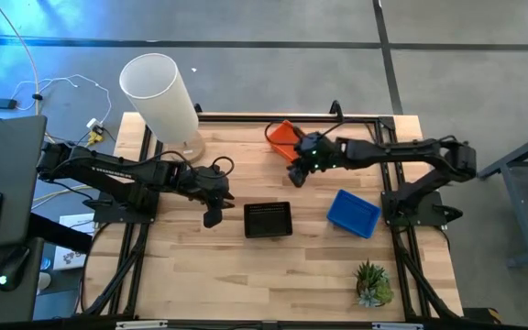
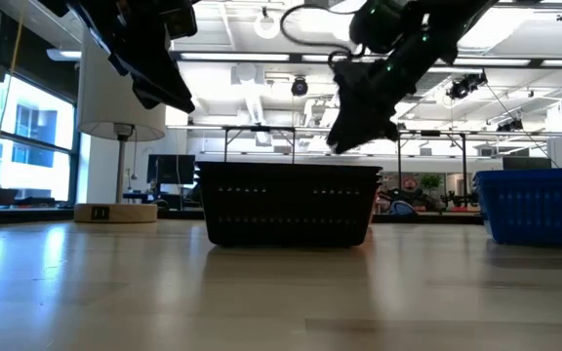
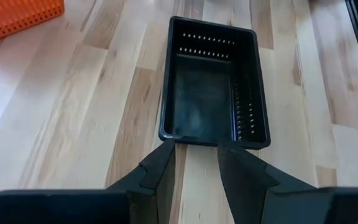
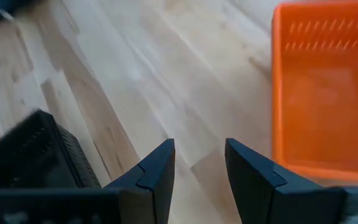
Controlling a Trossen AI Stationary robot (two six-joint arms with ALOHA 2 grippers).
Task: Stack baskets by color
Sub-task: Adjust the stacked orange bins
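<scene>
Baskets seen in three colours on the wooden table [image 1: 209, 275]: black, blue, orange. Cannot tell whether any of them is one basket or several nested.

Closest to the front edge, toward the right corner: small green potted plant [image 1: 372, 284], upright, well apart from everything else.

Next in, about mid-table: black basket [image 1: 268, 220], flat on the wood, open side up, nothing inside. Off to its right and apart from it: blue basket [image 1: 353, 212], also flat on the wood, turned at a slant to the table edges.

Just beside the black basket's left end: left gripper [image 1: 213, 217], hanging above the wood, aimed at that end's rim. Fingers [image 3: 160, 165] spread, bare table showing in the gap, pinching nothing, not touching the basket.

Farther back, right of centre: right gripper [image 1: 296, 176], raised off the table between the black basket and the orange one. Claw spread here too, only plain wood seen between the two fingers, nothing held.

Behind that gripper, near the back edge: orange basket [image 1: 284, 136], open side up, partly hidden under the right arm in the overhead view, clear of the fingers in the wrist view.

Farthest back, at the left rear corner: tall white cylinder [image 1: 163, 96] on a round wooden base, near the left arm and well apart from all three basket colours.
</scene>
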